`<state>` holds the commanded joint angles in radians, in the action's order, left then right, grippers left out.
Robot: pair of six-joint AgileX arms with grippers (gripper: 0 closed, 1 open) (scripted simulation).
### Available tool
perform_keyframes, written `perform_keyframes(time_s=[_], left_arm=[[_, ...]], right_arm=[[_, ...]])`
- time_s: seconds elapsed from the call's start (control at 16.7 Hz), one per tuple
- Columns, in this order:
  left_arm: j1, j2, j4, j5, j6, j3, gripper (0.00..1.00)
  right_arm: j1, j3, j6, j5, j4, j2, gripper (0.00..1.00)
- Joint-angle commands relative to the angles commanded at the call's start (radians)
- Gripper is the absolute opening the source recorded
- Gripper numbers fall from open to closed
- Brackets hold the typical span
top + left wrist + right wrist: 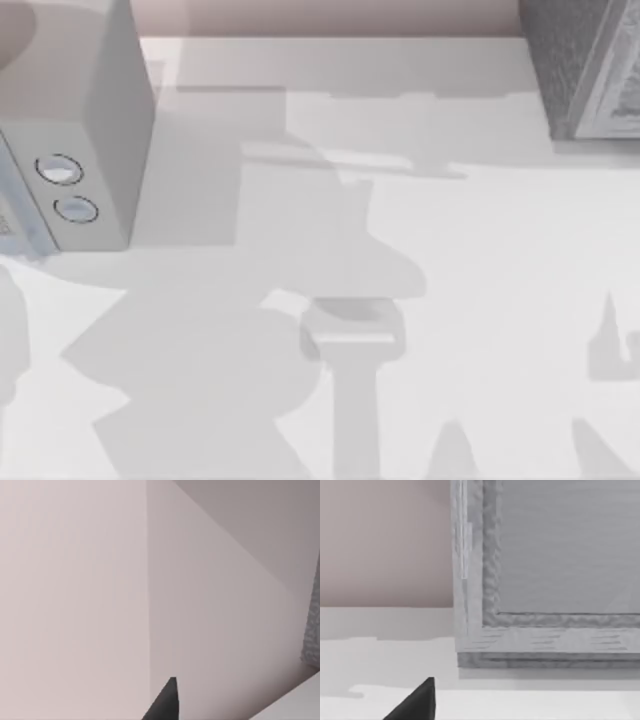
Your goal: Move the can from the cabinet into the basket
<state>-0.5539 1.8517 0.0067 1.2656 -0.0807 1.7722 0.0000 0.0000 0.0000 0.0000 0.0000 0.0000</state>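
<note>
The right claw (427, 700) shows one dark fingertip facing the cabinet (545, 555); whether it is wide or narrow I cannot tell. From above, the cabinet (585, 65) stands on the pale desk (450, 250), well apart from a dialled box (75, 130). The can isn't visible, presumably inside; reaching blind might knock it. The left wrist faces bare pinkish wall (75, 580).

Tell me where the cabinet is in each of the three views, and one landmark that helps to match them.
Top view: the cabinet is at the table's far right corner, cut by the frame.
Left wrist view: a speckled grey strip at the picture's edge looks like it, though too little is visible to be sure.
Right wrist view: its pale front panel is close ahead.
Shared landmark: the white table it stands on, which also appears in the right wrist view.
</note>
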Motion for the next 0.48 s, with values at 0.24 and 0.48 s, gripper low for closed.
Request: perform_keyframes(time_s=[0.24, 0.48], left_arm=[[0.000, 0.000, 0.000, 0.000, 0.000, 0.000, 1.00], [0.000, 0.000, 0.000, 0.000, 0.000, 0.000, 1.00]], right_arm=[[0.000, 0.000, 0.000, 0.000, 0.000, 0.000, 1.00], [0.000, 0.000, 0.000, 0.000, 0.000, 0.000, 1.00]])
